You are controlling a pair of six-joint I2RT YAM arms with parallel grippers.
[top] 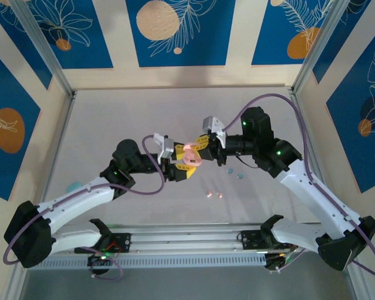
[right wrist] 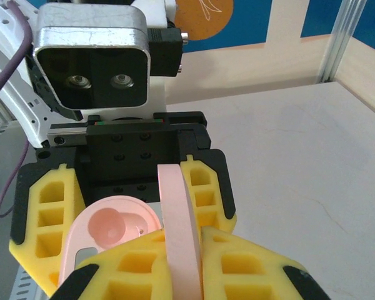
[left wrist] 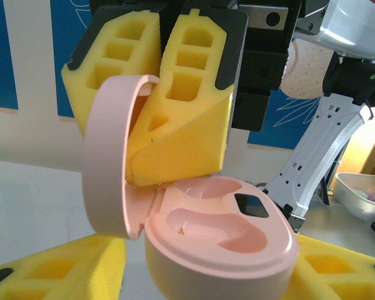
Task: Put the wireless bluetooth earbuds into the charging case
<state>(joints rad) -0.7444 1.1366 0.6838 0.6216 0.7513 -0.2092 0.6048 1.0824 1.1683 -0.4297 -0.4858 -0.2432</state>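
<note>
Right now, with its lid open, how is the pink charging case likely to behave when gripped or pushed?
The pink case looks like rigid, smooth plastic, so it may slip between the yellow fingers. Its rounded underside would probably rock or tip when set down, especially with the lid standing open. The thin hinge seems its weakest point.

Both arms wear glossy white shells, the left arm (top: 75, 199) in the lower left of the frame and the right arm (top: 312, 187) in the lower right. Each has chunky black joint housings (top: 126, 153) with small green lights, and a purple cable (top: 269, 99) runs along it. The left claw (top: 185, 164) and right claw (top: 199, 147) have yellow fingers (right wrist: 219, 200) with square pockets and black corner caps, fixed to black screw-holed blocks. A silver camera box (right wrist: 90, 59) with two lenses sits above.
</note>
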